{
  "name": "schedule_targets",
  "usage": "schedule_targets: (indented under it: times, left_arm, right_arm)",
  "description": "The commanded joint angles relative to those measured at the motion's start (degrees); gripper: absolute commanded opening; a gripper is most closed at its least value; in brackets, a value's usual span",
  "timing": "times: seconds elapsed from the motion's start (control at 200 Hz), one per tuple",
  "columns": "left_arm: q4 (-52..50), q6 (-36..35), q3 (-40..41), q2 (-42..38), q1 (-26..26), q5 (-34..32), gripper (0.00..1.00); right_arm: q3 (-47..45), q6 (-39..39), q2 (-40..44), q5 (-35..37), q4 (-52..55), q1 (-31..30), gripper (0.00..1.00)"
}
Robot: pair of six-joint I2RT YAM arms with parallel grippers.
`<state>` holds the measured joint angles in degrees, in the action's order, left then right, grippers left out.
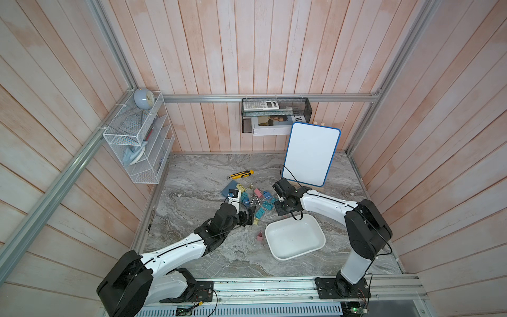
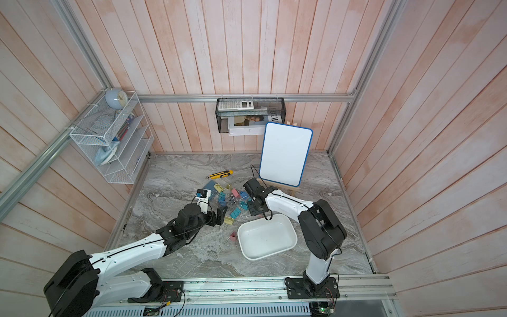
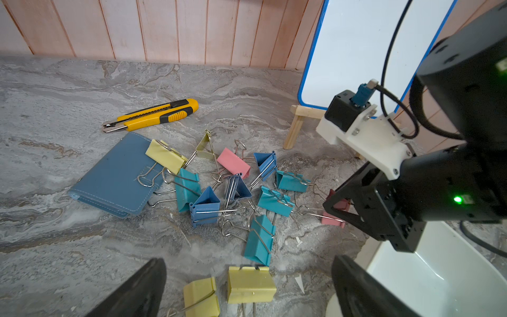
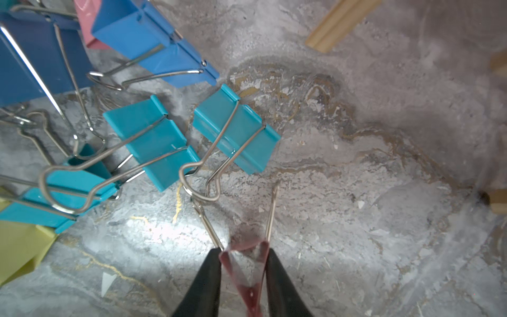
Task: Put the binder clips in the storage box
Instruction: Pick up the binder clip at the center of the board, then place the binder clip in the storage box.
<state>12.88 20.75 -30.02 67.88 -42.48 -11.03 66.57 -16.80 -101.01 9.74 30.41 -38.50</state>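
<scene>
The binder clips (image 1: 255, 199), pastel pink, yellow, teal and blue with silver wire handles, lie jumbled just beyond the storage box (image 1: 295, 238), a shallow white tray sitting upright. A stray clip (image 1: 260, 236) lies beside its wall, and a pink clip (image 4: 251, 274) is pinched between the right gripper (image 4: 242, 250) fingers.

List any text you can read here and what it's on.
"LOEW" on the magazine in the black mesh basket; any further letters are hidden.
On the calculator, key labels are too small to read.
On the clock, the dial is too small to read.
No other readable text.
</scene>
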Motion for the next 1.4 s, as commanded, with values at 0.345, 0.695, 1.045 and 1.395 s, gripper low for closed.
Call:
schedule_targets:
  times: [0.345,0.695,1.045,1.395]
  left_arm:
    - [1.05,-0.71,0.75,0.37,0.05,-1.18,1.00]
    - [1.01,-0.89,0.75,0.57,0.04,-1.36,1.00]
    - [1.00,-0.42,0.49,0.70,0.12,-0.53,1.00]
    - [1.27,-0.29,1.20,-0.94,0.12,-1.10,1.00]
  right_arm:
    - [-0.28,0.28,4.75,3.87,-1.92,-0.27,0.12]
    - [-3.68,-4.83,20.28,9.04,-1.94,-5.83,0.09]
    - [-15.57,-28.05,35.79,16.81,1.57,-27.16,0.09]
    - [-29.92,-43.02,37.25,22.27,-12.09,-32.87,0.09]
